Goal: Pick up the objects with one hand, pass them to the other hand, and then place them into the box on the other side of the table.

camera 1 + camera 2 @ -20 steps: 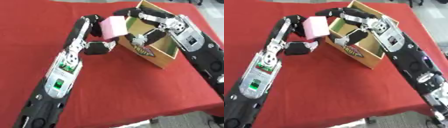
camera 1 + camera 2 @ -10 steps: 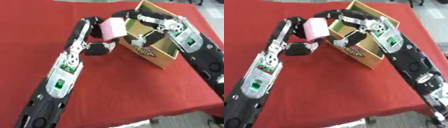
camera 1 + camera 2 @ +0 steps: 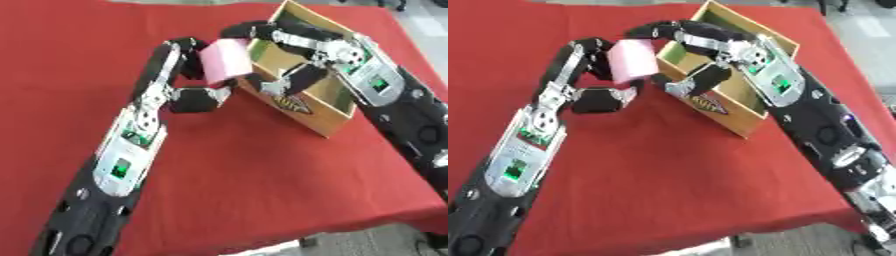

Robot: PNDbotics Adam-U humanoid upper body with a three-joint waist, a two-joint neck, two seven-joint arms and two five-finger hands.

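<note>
I see the pink block [image 3: 224, 59] pinched in the curled left hand [image 3: 188, 62], just left of the box [image 3: 328, 122].

Pink block [image 3: 225, 59], rectangular, tilted, held above table just left of box. Open wooden box [image 3: 325, 101], label on front, angled.
</note>
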